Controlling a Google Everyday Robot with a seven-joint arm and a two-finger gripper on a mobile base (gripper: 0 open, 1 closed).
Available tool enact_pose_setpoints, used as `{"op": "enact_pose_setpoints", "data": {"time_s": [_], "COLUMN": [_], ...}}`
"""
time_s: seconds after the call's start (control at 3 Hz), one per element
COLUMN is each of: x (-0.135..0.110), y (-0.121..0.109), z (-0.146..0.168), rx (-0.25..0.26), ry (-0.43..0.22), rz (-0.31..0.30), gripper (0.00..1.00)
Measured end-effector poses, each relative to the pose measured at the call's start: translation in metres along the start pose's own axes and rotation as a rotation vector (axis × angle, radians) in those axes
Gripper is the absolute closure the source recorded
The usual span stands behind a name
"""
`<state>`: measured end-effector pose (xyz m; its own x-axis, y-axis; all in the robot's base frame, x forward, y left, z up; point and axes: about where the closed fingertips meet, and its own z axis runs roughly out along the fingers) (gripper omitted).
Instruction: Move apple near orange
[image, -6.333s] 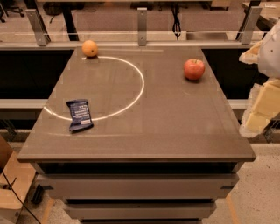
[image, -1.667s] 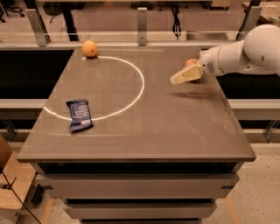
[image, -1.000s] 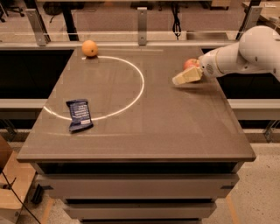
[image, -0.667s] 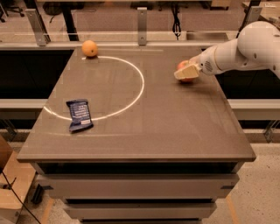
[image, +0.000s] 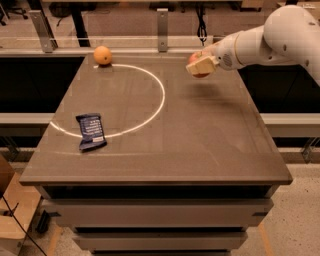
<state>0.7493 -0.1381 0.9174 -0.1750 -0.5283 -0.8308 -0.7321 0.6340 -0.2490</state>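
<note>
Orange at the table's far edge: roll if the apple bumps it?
Likely rolls: the orange looks round and smooth on the flat table, near its edge. Probably firm, holding its shape. The gripper, shut on the apple, hovers far right.

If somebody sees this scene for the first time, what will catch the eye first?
The white arm reaching in from the picture's right, its claw closed on the red apple, held above the far right of the table. Next, the orange at the far left edge, and a dark blue snack packet lying front left.
</note>
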Motion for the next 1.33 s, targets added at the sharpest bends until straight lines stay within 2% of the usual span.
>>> {"op": "enact_pose_setpoints", "data": {"time_s": [0.33, 0.67, 1.0, 1.33], "x": [-0.001, 0.003, -0.022, -0.055], "y": [0.001, 0.002, 0.009, 0.025], "z": [0.002, 0.009, 0.032, 0.065], "rx": [-0.003, -0.005, -0.025, -0.080], "ry": [-0.002, 0.008, -0.065, -0.123], "rz": [-0.002, 0.014, 0.017, -0.003], "gripper": [1.00, 1.00, 1.00, 1.00]}}
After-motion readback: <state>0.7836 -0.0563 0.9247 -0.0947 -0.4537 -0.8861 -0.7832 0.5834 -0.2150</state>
